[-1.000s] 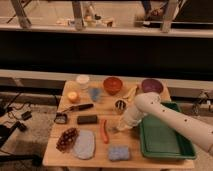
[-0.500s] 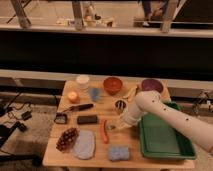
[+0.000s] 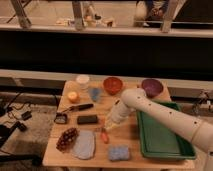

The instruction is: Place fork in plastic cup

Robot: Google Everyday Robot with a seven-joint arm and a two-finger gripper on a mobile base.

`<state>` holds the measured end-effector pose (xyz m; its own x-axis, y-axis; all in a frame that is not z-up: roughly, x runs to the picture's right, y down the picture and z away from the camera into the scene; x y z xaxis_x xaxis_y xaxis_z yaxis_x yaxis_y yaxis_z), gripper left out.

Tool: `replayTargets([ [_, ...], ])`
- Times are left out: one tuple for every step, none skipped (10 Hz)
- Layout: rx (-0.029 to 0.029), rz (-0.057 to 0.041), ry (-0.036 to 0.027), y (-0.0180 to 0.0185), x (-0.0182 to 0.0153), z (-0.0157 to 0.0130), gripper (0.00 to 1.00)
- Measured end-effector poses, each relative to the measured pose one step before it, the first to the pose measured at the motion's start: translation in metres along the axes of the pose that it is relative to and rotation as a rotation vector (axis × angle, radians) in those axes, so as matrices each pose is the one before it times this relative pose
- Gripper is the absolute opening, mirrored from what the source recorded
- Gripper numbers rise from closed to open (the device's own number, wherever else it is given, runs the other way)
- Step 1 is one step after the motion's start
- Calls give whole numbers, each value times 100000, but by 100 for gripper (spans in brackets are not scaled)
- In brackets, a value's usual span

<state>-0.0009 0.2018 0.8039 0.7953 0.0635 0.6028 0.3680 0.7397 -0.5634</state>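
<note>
The pale blue plastic cup (image 3: 95, 93) stands upright on the far left part of the wooden table (image 3: 131, 145), in front of the white round container (image 3: 83, 80). My gripper (image 3: 107, 126) is low over the middle of the table, just above the top end of the orange carrot (image 3: 104, 135) and well in front of and to the right of the cup. The white arm (image 3: 160, 114) reaches in from the right. I cannot make out the fork; it may be hidden under the gripper or the arm.
An orange bowl (image 3: 113, 85) and a purple bowl (image 3: 151, 86) stand at the back. A green tray (image 3: 162, 135) is on the right. A black-handled knife (image 3: 77, 107), an orange fruit (image 3: 73, 96), a black block (image 3: 87, 119), grapes (image 3: 67, 138), a grey cloth (image 3: 84, 144) and a blue sponge (image 3: 119, 152) lie on the left and at the front.
The gripper has moved left, from beside the tray toward the carrot. The things on the table have not moved.
</note>
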Motion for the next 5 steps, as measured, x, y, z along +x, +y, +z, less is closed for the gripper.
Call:
replayTargets([
  [-359,-2514,-795,-629,-1041,252,18],
  [25,-3919,-755,-981,-1237,-246,18],
  [473,-2620,-299,-775,-663,-404,18],
  [715,-1728,-81,-619,-411,-479,18],
  [1051,-1454,161,-710,-175,-786,18],
])
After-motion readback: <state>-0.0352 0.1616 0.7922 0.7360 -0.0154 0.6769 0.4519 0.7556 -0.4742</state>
